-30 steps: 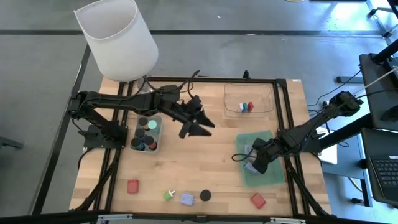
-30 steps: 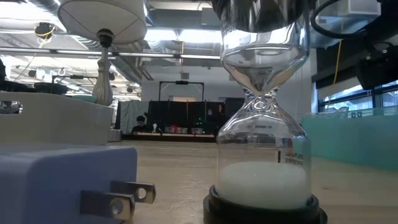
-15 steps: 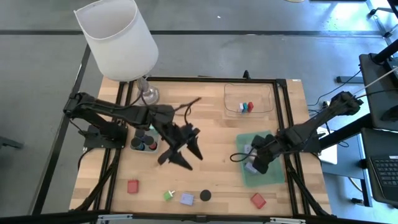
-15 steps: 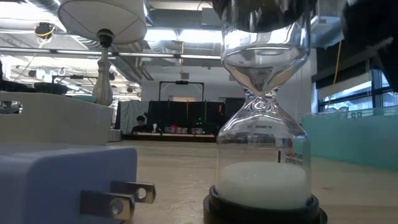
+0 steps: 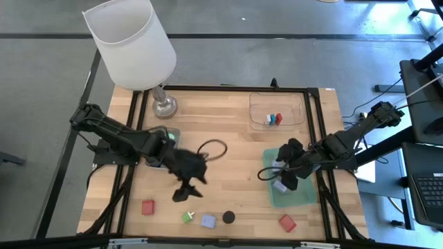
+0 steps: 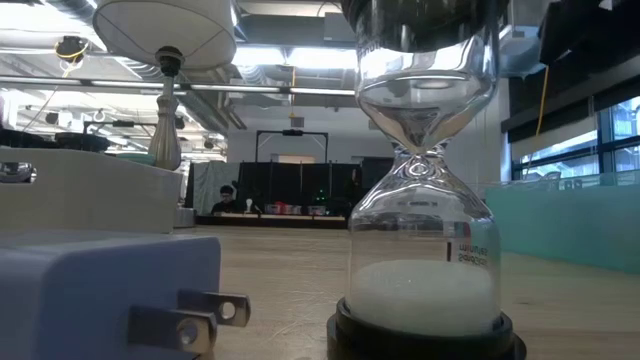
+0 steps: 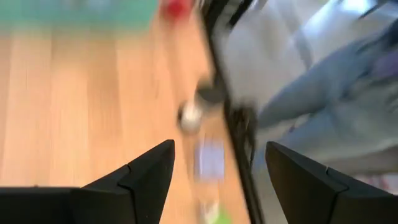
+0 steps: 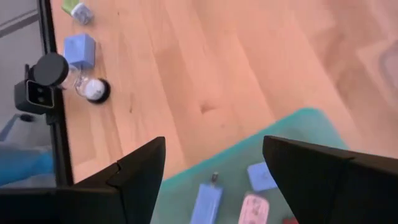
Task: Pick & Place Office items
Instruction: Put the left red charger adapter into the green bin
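Wooden bench [image 5: 228,149] fills the high view: my left gripper [image 5: 187,192] hangs spread and empty above the front row of office items, a red block [image 5: 147,207], a green bit [image 5: 187,217], a lilac-blue block [image 5: 208,221], a black cap [image 5: 228,217]. My right gripper [image 5: 285,173] hovers over the green tray [image 5: 297,197].

Low down, an hourglass [image 6: 425,180] and lilac-blue plug adapter [image 6: 105,290] crowd the lens.

My left wrist view shows fingers [image 7: 140,177] parted over blurred pieces at the bench edge; descending fast, I could knock one off.

My right wrist view shows fingers [image 8: 140,171] parted, nothing held, above tray contents [image 8: 205,202].
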Controlling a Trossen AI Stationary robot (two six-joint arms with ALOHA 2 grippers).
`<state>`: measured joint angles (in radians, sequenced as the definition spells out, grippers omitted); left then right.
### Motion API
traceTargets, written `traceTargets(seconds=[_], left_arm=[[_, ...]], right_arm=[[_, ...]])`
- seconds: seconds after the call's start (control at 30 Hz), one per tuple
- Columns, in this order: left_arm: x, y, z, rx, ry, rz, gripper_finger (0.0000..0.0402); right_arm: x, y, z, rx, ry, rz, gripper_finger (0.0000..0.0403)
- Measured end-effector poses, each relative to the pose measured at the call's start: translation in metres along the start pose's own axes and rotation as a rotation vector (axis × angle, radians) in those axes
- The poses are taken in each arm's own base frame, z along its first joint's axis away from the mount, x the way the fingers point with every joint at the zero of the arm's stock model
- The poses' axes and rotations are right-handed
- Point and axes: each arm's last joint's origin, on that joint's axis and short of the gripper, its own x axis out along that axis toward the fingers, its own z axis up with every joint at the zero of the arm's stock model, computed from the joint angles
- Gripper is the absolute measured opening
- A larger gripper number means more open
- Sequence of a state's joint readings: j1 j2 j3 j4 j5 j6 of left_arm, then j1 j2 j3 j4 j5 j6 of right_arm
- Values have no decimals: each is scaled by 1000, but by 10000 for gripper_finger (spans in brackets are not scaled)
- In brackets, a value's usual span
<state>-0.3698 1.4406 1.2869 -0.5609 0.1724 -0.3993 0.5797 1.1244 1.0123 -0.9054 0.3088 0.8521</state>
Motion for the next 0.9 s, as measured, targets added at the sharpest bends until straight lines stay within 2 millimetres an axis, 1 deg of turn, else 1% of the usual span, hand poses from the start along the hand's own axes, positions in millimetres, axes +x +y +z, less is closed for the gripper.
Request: traceTargets(seconds=[0.07,0.13,0.2,0.27,0.4,0.53,0.67,0.77,0.9], left_arm=[[1,-6,-16,-77,113,54,249],[1,-12,-30,-190,211,113,249],[-1,-18,-43,-350,293,177,249],[-4,-24,-55,-546,351,254,249],[-8,-38,-73,-930,398,397,249],[-6,-53,-90,-1212,386,476,249],[2,-69,-106,-1360,411,554,249],[10,-79,-118,-1397,447,603,249],[25,-85,-131,-1422,457,685,249]], right_arm=[[0,0,1,-23,-17,-12,272],[0,-1,1,-32,-26,-22,271],[0,-1,1,-34,-36,-31,272],[0,-1,2,-38,-44,-39,271],[0,-1,2,-69,-64,-58,272],[-1,-2,3,-102,-90,-85,272],[-1,-3,4,-113,-115,-112,272],[0,-4,5,-110,-129,-129,272],[1,-7,8,-129,-132,-146,272]])
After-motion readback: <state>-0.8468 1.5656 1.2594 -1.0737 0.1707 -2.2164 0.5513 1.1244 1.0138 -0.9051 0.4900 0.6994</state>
